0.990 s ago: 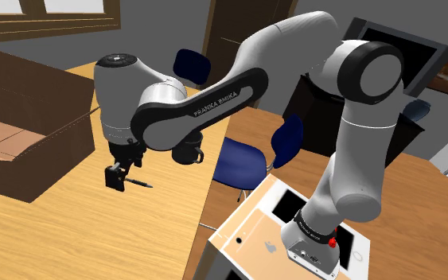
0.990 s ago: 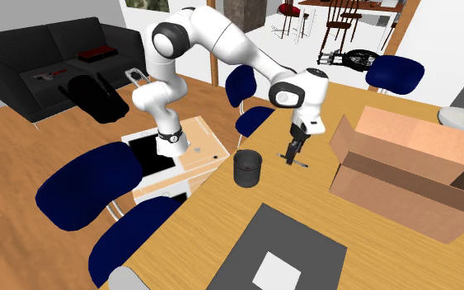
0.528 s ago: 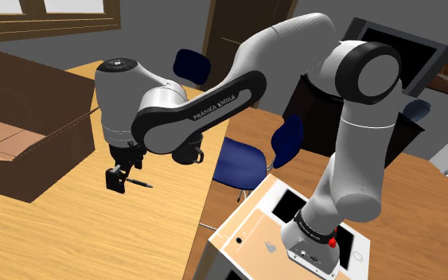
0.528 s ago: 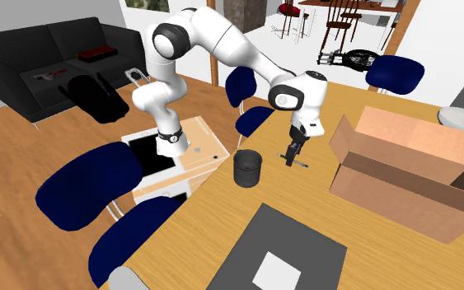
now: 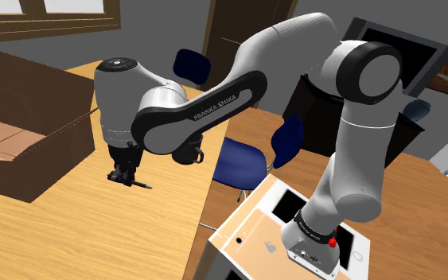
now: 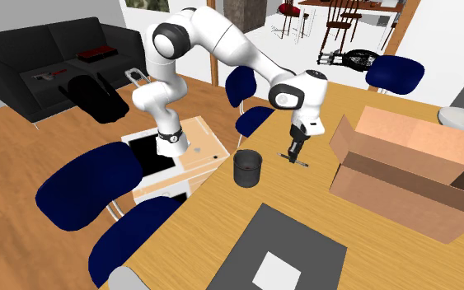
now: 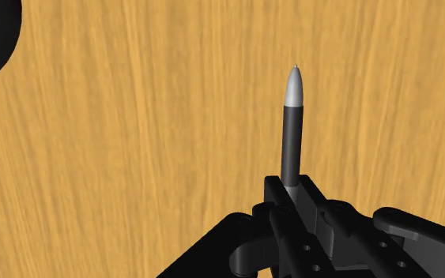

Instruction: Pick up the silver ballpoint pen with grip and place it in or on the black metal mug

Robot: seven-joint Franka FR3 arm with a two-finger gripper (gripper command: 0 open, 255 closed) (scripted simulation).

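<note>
Grasp is done: the gripper (image 7: 290, 209) jaws are clamped on the rear end of the pen (image 7: 292, 126), and its dark grip and silver tip stick out from between them over the wooden table (image 7: 133, 158). Whether the pen is fully clear of the table cannot be told. Transfer and release are left: the mug (image 6: 246, 169) stands upright near the jaws, off to one side, so the pen is judged to need carrying over its rim and dropping in.
</note>
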